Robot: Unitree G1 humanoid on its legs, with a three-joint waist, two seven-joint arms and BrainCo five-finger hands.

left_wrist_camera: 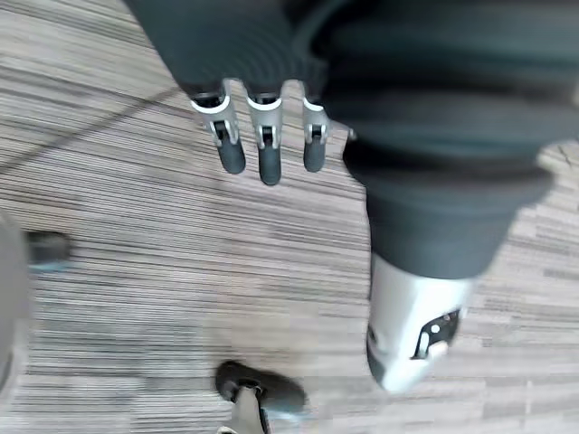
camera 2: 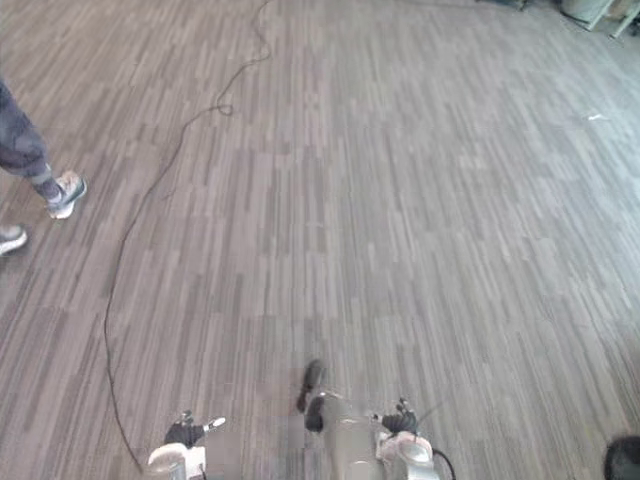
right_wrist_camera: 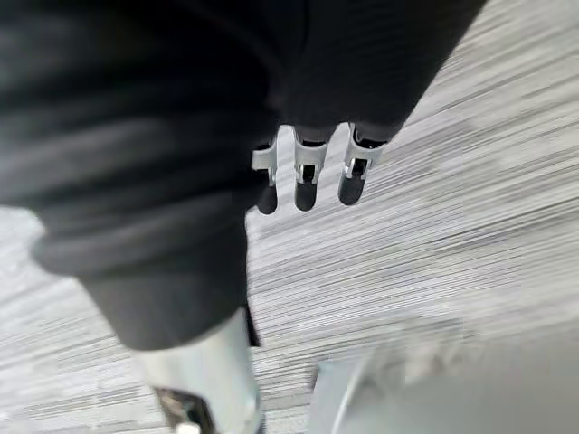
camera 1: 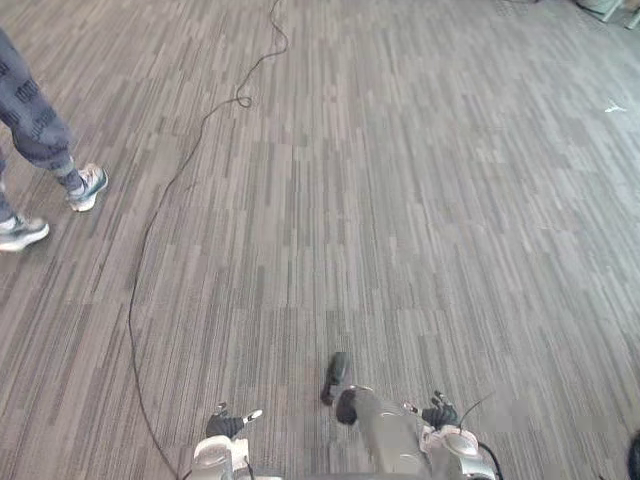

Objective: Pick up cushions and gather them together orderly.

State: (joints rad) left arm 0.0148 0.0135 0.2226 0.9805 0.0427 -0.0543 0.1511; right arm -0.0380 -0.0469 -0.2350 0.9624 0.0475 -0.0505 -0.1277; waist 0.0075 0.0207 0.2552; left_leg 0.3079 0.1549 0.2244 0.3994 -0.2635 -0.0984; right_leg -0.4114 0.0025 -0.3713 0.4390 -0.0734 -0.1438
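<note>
The left hand [left_wrist_camera: 269, 155] is just hanging above the carpet [left_wrist_camera: 181, 271], fingers straight and loose with nothing in them. Same deal with the right hand [right_wrist_camera: 306, 181]: fingers relaxed, pointing down at the floor, holding nothing. So both are open and neither is touching anything, as far as I can see.

Around them it's all grey carpet tiles with thin stripes, running out in every direction.

Over at the left edge of the floor there's a person, or at least the legs: dark patterned trousers [camera 1: 30, 110] and two light sneakers. One sneaker [camera 1: 88, 187] is a bit further in on the carpet, and the other sneaker [camera 1: 20, 232] sits right by the edge.

Way out on the far right a small white scrap [camera 1: 615, 107] lies on the carpet. In the far right corner there's some pale object [camera 1: 608, 8] that's cut off, no idea what it is. There's also a dark rounded thing [camera 2: 622, 460] at the near right corner, also cut off, can't tell what that is either.

As for the cushions, I honestly can't tell where they are from these shots.
</note>
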